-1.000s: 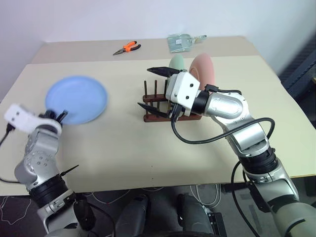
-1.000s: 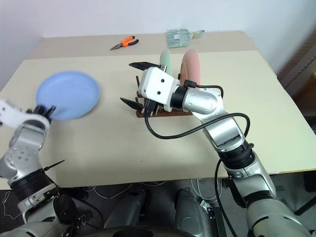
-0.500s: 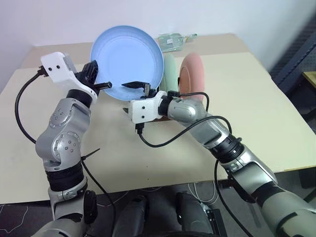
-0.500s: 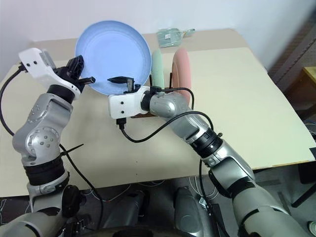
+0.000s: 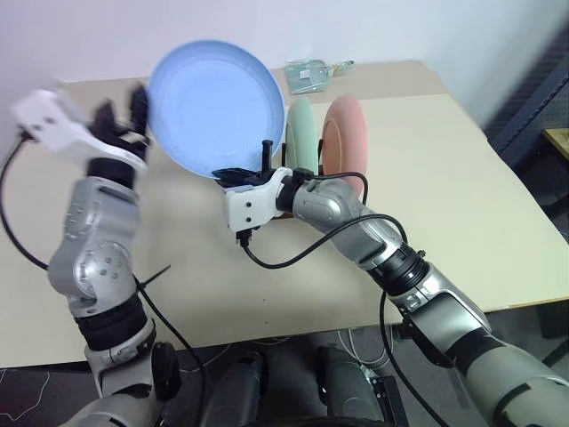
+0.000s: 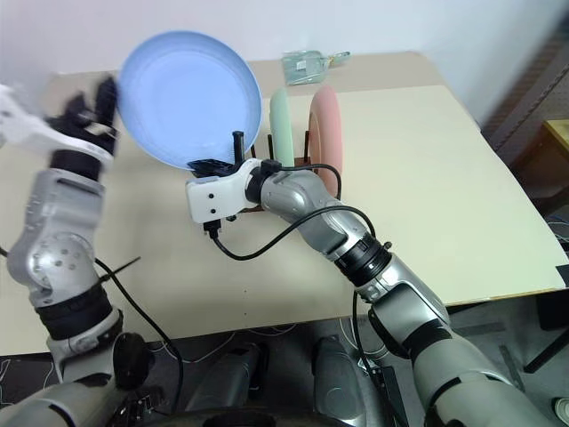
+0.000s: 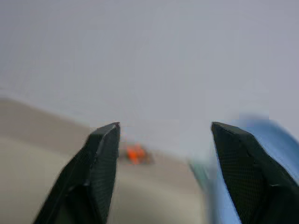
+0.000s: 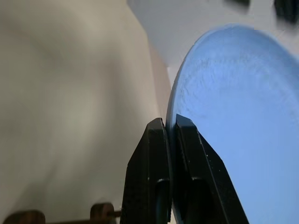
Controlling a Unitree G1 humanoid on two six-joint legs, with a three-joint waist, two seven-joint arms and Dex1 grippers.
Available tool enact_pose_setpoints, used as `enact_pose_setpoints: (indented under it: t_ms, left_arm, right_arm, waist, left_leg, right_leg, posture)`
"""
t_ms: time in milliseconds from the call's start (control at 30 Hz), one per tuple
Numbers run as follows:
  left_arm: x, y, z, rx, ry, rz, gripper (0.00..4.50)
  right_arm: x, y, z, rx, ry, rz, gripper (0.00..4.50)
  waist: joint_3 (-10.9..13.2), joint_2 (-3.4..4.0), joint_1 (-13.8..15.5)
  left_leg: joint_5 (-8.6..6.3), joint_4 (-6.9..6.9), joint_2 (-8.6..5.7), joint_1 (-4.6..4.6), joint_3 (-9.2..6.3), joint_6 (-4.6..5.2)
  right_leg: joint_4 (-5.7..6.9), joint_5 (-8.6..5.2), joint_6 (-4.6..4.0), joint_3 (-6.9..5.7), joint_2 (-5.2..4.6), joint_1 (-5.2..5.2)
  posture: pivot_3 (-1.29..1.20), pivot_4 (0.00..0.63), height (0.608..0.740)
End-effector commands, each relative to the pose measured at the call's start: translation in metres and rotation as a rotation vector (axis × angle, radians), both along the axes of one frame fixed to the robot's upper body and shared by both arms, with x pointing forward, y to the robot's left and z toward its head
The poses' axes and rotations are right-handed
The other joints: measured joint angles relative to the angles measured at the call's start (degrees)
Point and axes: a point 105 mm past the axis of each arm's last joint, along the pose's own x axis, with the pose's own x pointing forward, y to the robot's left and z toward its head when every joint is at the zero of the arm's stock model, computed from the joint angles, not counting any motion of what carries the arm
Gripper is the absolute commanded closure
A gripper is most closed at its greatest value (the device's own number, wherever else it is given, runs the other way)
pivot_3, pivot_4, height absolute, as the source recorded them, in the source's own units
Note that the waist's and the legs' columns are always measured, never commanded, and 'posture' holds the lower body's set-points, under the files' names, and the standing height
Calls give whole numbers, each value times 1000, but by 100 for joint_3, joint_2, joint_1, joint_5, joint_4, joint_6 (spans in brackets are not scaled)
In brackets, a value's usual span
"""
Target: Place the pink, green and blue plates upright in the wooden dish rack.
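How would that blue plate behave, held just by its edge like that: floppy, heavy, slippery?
Probably stiff: the blue plate keeps its round shape though the right gripper pinches only its lower rim. Likely light, since so small a pinch carries it. Its matte surface suggests fair grip, but it might swing or tilt.

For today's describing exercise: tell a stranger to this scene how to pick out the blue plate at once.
Start at the beige table and find the dark wooden dish rack near its middle, where a green plate and a pink plate stand upright. Left of them, raised above the table, is the blue plate, its lower rim pinched in the right hand. Unlike the others, it is sky blue and not in the rack.
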Motion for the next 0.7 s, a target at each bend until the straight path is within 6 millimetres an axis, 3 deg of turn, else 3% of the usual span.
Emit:
enact_pose_setpoints:
  t_ms: [33, 133, 200, 267, 300, 367, 467, 700]
  left_arm:
    - [-18, 50, -1, 58, 5, 224, 1484]
    - [-15, 62, -29, 230, 153, 284, 1484]
    - [-11, 60, -60, 389, 298, 282, 1484]
    - [-9, 43, -111, 451, 437, 178, 1484]
    - [-9, 33, -126, 459, 468, 131, 1484]
    - [-9, -4, -142, 503, 450, -10, 1484]
    - [-12, -47, -156, 608, 423, -172, 1484]
    - [-16, -82, -168, 602, 398, -326, 1484]
  right_arm:
    - [-9, -6, 41, 204, 2, 67, 4500]
    - [-20, -13, 64, 400, 140, 156, 4500]
    - [-33, -23, 88, 607, 299, 272, 4500]
    - [-46, -45, 115, 933, 681, 472, 4500]
    - [-51, -51, 119, 1008, 821, 542, 4500]
    - [-55, -58, 119, 1102, 1025, 618, 4500]
    - [-40, -58, 104, 1196, 1201, 527, 4500]
    - [-27, -56, 87, 1260, 1339, 418, 4500]
  waist:
    - [-1, 2, 5]
    - [0, 4, 14]
    - [-2, 0, 31]
    - [1, 6, 38]
    - [1, 7, 43]
    - [-2, 3, 95]
    - [0, 7, 156]
    - [-2, 32, 136]
  left_leg:
    - [-1, -2, 7, 1, -1, -6]
    - [0, -14, 14, 6, -5, -9]
    - [-10, -16, 13, 5, -7, 8]
    - [-15, -20, 14, 5, -10, 16]
    - [-16, -23, 16, 5, -13, 17]
    - [-17, -26, 16, 6, -16, 19]
    - [-19, -27, 24, 7, -16, 18]
    - [-14, -56, 62, 7, 46, 14]
  right_leg:
    - [1, 2, -4, 0, 7, -3]
    - [-1, 5, -10, 2, 17, -1]
    - [-1, 6, -11, 5, 18, -2]
    - [-2, 7, -14, 5, 20, -3]
    - [-3, 8, -15, 8, 19, -3]
    - [-10, 9, -18, 8, 19, -1]
    - [-14, 15, -31, 6, 26, -3]
    - [-9, 24, -52, 17, 35, -44]
  posture:
    - [0, 150, 739]
    - [0, 150, 739]
    - [0, 150, 739]
    - [0, 150, 739]
    - [0, 150, 739]
    - [0, 150, 739]
    - [0, 150, 739]
    - [0, 150, 739]
